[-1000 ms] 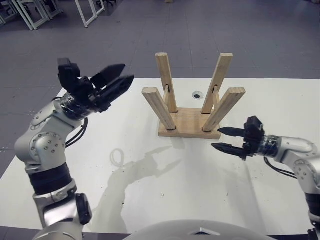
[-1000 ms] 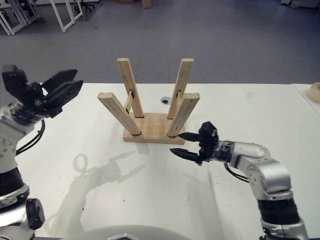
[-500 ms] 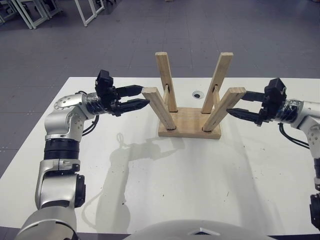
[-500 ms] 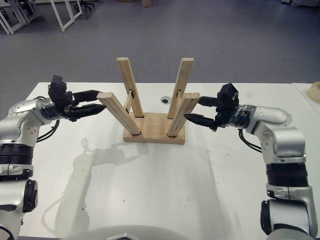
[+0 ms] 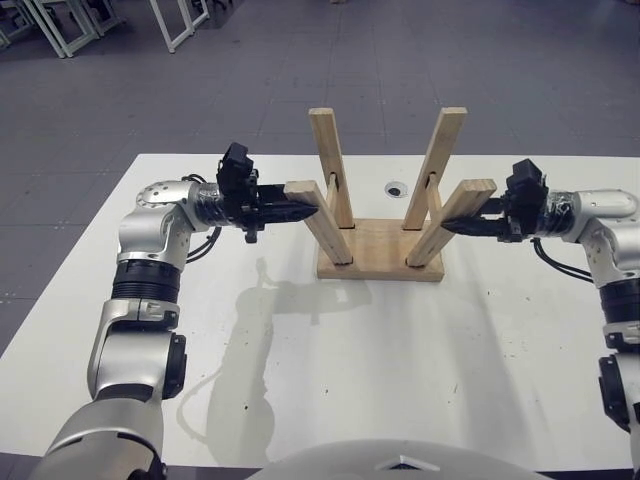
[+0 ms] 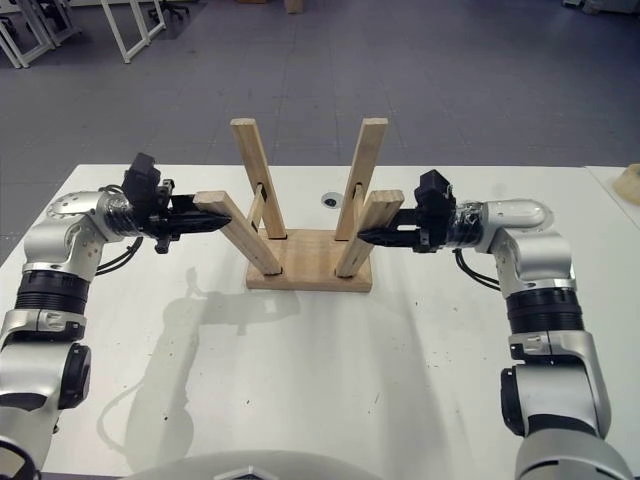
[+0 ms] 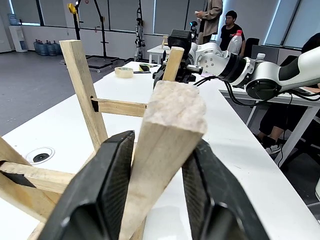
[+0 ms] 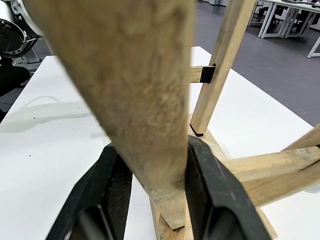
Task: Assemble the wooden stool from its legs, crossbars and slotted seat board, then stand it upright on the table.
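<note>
Pale wood is the main thing on my screens: the stool sits upside down on the white table, its seat board flat on the top. It is close to the far edge and about midway between the left and right edges, with all four legs pointing up and splaying outward. A small cable hole lies in the table just beyond the seat board, between the far left leg and the far right leg. Past the far edge I see grey floor and white frames off toward the far left, and a roll of tape on the next table over to the right. Behind each held leg stands its far partner. The left crossbar and the right crossbar each bridge one such pair, right behind the fingertips. The left gripper comes in level from the left edge side, its black fingers clamped on both faces of the near left leg just below its top end. The right gripper mirrors it from the right edge side, fingers pressed tight on the near right leg, but well below the top end.
</note>
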Available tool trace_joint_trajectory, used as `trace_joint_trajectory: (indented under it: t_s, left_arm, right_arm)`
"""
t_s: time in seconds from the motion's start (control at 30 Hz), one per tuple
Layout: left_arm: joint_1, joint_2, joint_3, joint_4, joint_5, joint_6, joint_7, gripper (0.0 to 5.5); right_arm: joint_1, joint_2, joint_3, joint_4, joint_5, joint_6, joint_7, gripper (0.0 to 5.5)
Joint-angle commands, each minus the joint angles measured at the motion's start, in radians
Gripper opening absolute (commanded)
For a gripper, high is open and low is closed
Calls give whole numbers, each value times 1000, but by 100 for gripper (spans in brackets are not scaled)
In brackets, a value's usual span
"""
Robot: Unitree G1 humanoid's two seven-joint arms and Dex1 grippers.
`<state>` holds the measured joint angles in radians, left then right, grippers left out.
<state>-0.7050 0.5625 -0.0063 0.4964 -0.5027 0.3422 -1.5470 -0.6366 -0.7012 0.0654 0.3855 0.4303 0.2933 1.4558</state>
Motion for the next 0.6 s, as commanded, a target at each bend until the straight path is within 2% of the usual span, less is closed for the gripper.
trace_joint_trajectory:
  t_s: [0.03,0.2,0.33,0.4,0.47,0.6]
  left_arm:
    - [52,39,-2,-100,-45,89,-52,138]
    - [166,133,107,-391,-279,374,-34,121]
    - [128,145,118,-347,-341,588,63,118]
    - [98,99,84,-240,-326,701,149,164]
    - [59,34,48,-93,-283,756,226,206]
    - [-60,-48,113,228,-237,732,340,273]
  right_arm:
    - [2,-18,-13,-2,36,84,56,131]
    - [36,-130,-85,-130,261,346,157,119]
    - [-61,-131,-83,-26,327,567,128,103]
    - [-160,-88,-1,136,274,715,100,160]
    - [-248,-17,74,319,182,764,59,210]
    - [-386,85,45,647,75,692,-57,290]
